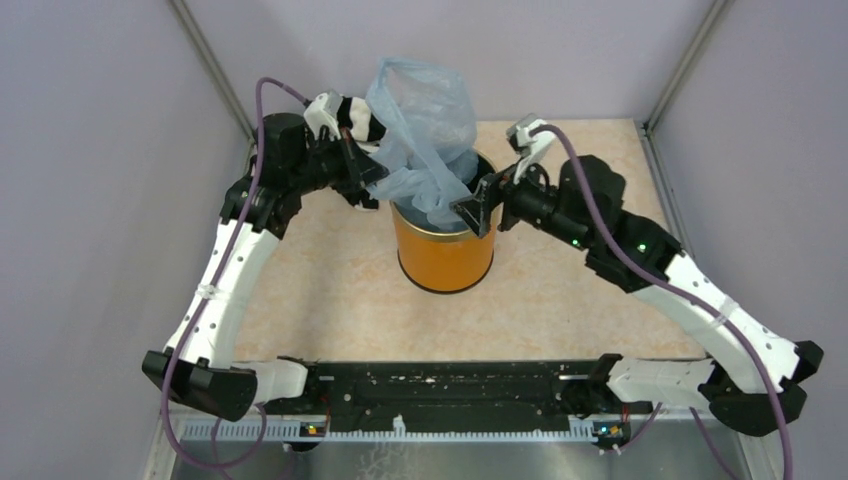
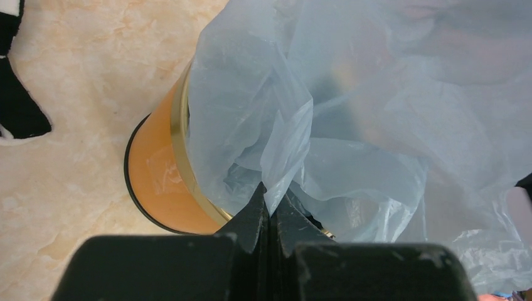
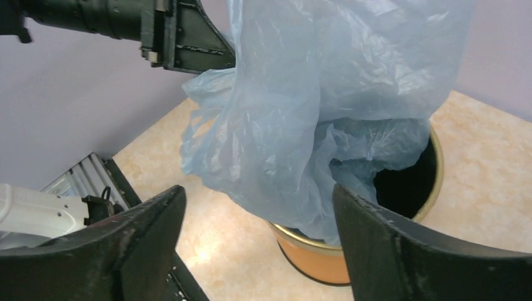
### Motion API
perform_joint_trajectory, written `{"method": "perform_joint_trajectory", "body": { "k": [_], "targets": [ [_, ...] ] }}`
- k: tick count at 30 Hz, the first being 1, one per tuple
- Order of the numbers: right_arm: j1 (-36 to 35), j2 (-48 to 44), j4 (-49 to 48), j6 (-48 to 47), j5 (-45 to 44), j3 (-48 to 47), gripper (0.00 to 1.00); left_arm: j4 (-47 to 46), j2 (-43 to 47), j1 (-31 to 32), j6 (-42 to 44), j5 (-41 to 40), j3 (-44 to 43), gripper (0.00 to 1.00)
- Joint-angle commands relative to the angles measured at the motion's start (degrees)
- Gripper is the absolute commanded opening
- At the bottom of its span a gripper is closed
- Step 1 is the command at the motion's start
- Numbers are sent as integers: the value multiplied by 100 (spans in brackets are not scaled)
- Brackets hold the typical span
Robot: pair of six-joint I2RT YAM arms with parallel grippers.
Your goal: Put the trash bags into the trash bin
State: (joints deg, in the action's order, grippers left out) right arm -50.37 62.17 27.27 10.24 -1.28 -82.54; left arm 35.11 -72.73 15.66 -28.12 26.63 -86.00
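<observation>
Your trash bag, the thin light-blue crinkly one, is partly inside the trash bin. Its lower folds hang down through the bin's mouth. The rest billows up well above the rim and spills over the side that faces the bench's left edge. In the right wrist view, part of the black inside of the bin shows on the side the bag does not cover.

The orange bin stands upright about midway between the left and right edges of the bench, somewhat nearer the far edge than the near one.

Your left gripper reaches in from the left, level with the bin's rim. In its own wrist view the left gripper has its fingers pressed together, clenched on a narrow fold of the bag just above the bin's brass-coloured rim.

Your right gripper sits at the rim on the side facing the right edge. In its wrist view the right gripper is released, with both fingers spread wide. The bag hangs between and beyond them, and you cannot tell whether either finger touches the plastic.

A black-and-white striped cloth shows just beyond your left wrist, toward the far-left corner. The left wrist view catches an edge of the cloth lying on the bench, apart from the bin.
</observation>
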Motion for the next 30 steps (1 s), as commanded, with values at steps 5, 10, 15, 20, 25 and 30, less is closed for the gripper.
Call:
{"method": "perform_joint_trajectory", "body": {
  "k": [5, 10, 15, 20, 25, 30],
  "targets": [
    [-78, 188, -607, 321, -702, 1337, 46, 171, 152, 86, 309, -198, 195, 0],
    [-78, -8, -508, 425, -1109, 1579, 40, 169, 96, 86, 393, -329, 343, 0],
    [-78, -242, -209, 340, -1039, 1039, 66, 152, 126, 95, 356, -280, 348, 0],
    [-78, -211, 13, 269, -545, 318, 83, 283, 200, 104, 413, -294, 352, 0],
    [-79, 223, 84, -15, -912, -553, 89, 354, 275, 144, 439, -267, 388, 0],
    [223, 1118, -9, -292, -1601, -1442, 95, 398, 353, 213, 448, -330, 467, 0]
  ]
}}
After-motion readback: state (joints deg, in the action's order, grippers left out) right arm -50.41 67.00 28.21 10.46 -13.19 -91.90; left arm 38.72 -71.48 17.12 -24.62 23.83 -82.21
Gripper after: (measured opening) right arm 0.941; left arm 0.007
